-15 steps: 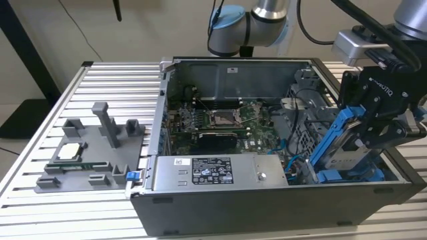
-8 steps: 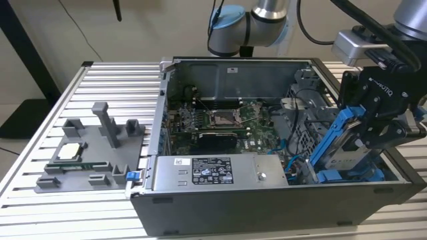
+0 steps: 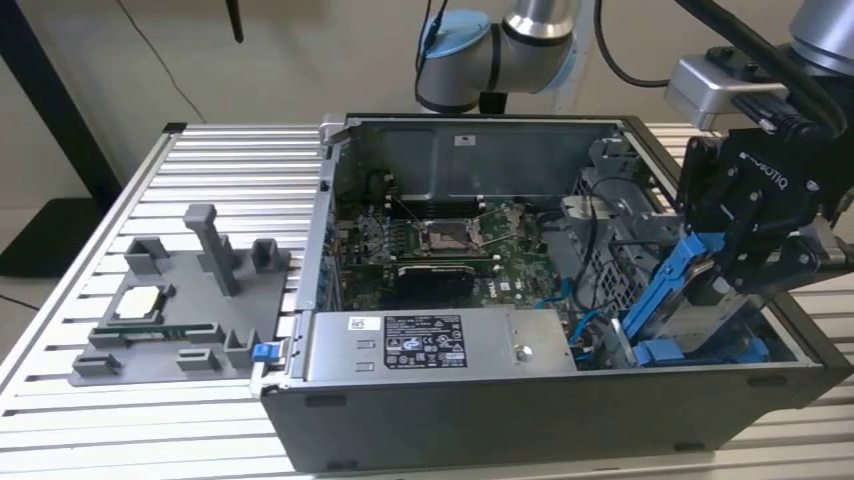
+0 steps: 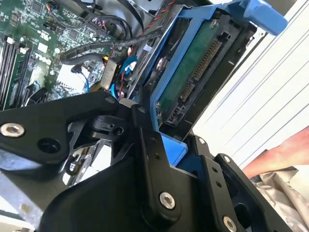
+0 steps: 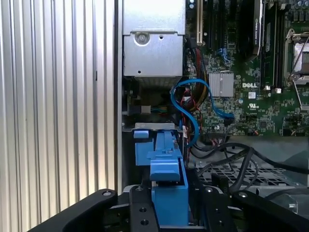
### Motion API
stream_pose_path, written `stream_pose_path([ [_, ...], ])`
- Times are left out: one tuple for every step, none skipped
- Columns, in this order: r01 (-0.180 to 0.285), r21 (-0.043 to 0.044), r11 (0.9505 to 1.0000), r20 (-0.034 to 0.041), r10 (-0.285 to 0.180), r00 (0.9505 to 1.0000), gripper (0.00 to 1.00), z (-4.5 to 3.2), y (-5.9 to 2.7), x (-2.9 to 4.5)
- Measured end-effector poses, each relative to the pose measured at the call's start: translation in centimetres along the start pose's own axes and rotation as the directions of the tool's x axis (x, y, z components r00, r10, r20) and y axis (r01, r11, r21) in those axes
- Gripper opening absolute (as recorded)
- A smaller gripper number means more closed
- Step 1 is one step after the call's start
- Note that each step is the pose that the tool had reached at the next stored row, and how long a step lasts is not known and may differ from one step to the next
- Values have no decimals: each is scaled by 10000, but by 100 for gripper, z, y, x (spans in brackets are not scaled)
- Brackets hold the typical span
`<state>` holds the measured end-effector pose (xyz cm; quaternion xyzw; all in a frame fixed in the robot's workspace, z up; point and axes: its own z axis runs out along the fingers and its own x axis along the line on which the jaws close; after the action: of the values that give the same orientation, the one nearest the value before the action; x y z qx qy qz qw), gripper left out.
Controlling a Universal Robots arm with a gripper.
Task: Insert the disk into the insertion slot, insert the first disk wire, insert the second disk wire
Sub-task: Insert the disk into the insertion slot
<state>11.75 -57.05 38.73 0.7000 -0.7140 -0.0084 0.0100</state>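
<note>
Open dark computer case [image 3: 534, 410]: clear room over the motherboard, cables crowding the exterior view's right edge. There the black gripper [image 3: 745, 280] clamps the silver-grey disk in its blue carrier frame [image 3: 663, 290]. The long axis is steeply tilted, lower end at the blue-edged insertion slot [image 3: 694, 350].

Site: robotics lab, test-bench setup. Evidence: slatted alu. tabletop [image 3: 227, 160] carrying open PC case [image 3: 534, 410], side panel off, mainboard [image 3: 454, 240] exposed; grey parts jig [image 3: 200, 320] beside it w/ loose components [image 3: 140, 303]; industrial robot arm [image 3: 507, 50] over the case; plain light wall [image 3: 307, 60] behind.
</note>
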Motion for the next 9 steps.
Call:
stream_pose_path([
  [0,0,10000,0,0,10000,0,-1,0,0],
  [0,0,10000,-2,0,10000,0,-2,0,0],
  [0,0,10000,-1,0,10000,0,-2,0,0],
  [0,0,10000,1,0,10000,100,-2,0,0],
  [0,0,10000,0,0,10000,100,-2,0,0],
  [1,0,10000,-1,-1,10000,100,-3,0,-1],
  [1,2,10000,0,-1,10000,100,-3,0,-3],
  [1,3,10000,-1,-1,10000,100,-3,1,-8],
  [1,5,10000,1,-1,10000,100,-3,3,-12],
])
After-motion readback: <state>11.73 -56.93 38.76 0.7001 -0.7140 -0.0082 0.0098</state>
